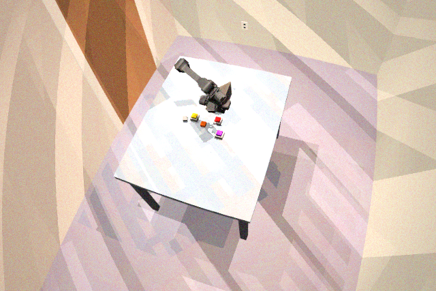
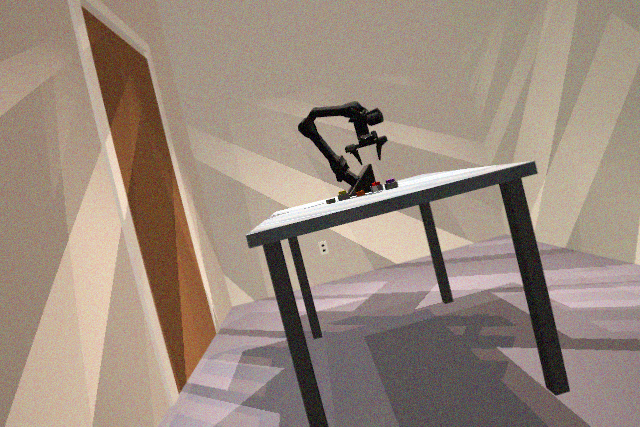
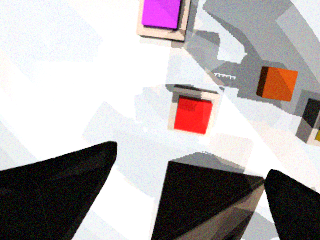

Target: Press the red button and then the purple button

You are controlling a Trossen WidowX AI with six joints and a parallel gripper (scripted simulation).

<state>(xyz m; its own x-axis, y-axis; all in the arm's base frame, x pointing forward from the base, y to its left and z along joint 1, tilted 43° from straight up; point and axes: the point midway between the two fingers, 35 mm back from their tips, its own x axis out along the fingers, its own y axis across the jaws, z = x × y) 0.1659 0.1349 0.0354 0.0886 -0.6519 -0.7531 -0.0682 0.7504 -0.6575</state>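
The red button sits on a pale square base on the table, in front of the arm's base. The purple button stands a little farther from the arm's base; its far part is cut off in the wrist view. Both caps stand raised. My gripper is open and empty, pointing down. It hangs well above the table near the arm's base, with the red button just beyond the line of the fingertips in the wrist view. It touches no button.
An orange block lies beside the red button. A yellow button and a small pale block stand farther to that side. The arm's dark wedge base is close beneath the gripper.
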